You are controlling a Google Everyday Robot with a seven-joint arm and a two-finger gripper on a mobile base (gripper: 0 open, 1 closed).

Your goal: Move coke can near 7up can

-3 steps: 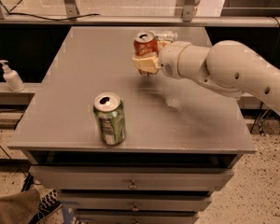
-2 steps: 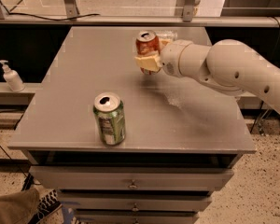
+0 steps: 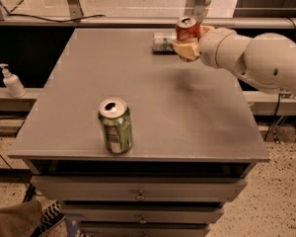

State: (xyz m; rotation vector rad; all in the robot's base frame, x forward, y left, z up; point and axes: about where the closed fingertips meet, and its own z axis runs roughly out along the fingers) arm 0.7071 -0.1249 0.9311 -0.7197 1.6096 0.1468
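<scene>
The coke can [image 3: 188, 29], red with a silver top, is held upright in my gripper [image 3: 188, 46] above the far right part of the grey table [image 3: 153, 102]. The gripper is shut on the can. The 7up can [image 3: 163, 41], pale silver-white with green markings, lies on its side on the table just left of and behind the gripper, partly hidden by it. The coke can hangs close beside it, off the table top.
A darker green can [image 3: 115, 126] stands upright near the table's front left edge. A soap dispenser [image 3: 12, 81] sits on a ledge at the left. Drawers [image 3: 138, 194] run below the table front. A shoe [image 3: 49, 214] shows at the bottom left.
My gripper has carried the coke can up and toward the table's far edge, and the 7up can lying there has come into view beside it.
</scene>
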